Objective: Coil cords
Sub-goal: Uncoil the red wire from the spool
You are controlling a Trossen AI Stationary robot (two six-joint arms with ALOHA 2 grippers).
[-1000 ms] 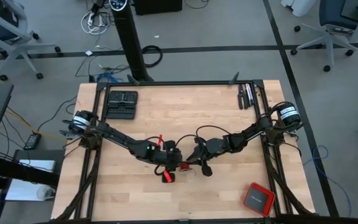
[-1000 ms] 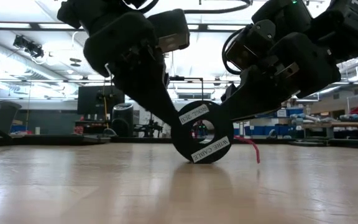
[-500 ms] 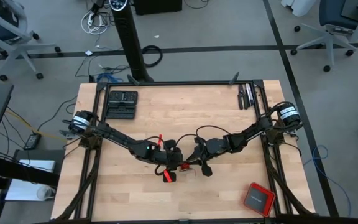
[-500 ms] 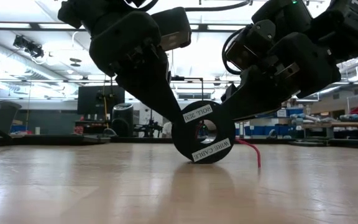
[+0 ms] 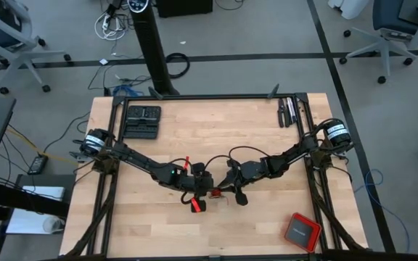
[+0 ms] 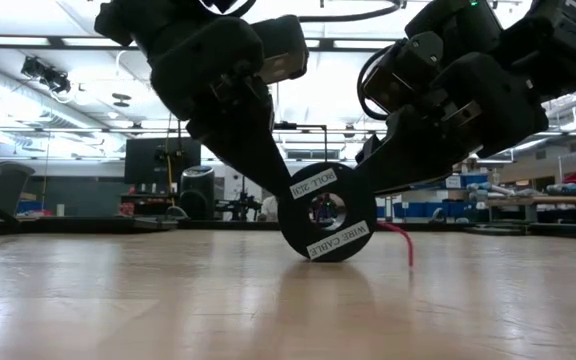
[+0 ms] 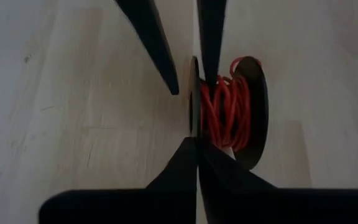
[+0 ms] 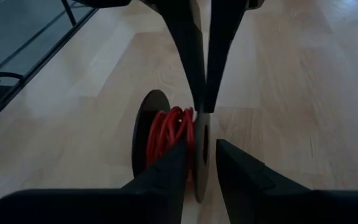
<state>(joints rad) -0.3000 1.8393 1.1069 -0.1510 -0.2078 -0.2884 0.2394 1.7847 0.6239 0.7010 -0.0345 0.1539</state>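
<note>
Nearby, red box (image 5: 301, 231), black tray (image 5: 142, 121)

red cord (image 7: 224, 109) wound on a black spool (image 6: 327, 213) with white labels

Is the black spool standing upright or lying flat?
Upright: the black spool stands on its edge on the table, its round face showing.

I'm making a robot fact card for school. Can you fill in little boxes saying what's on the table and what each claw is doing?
Table: wooden
Spool: black, standing on its edge mid-table, red cord wound on it
Loose end: trails off the spool to the table
Left gripper: shut on the spool's one disc
Right gripper: fingers on either side of a disc of the spool
Red box: near corner
Black tray: far side
</note>
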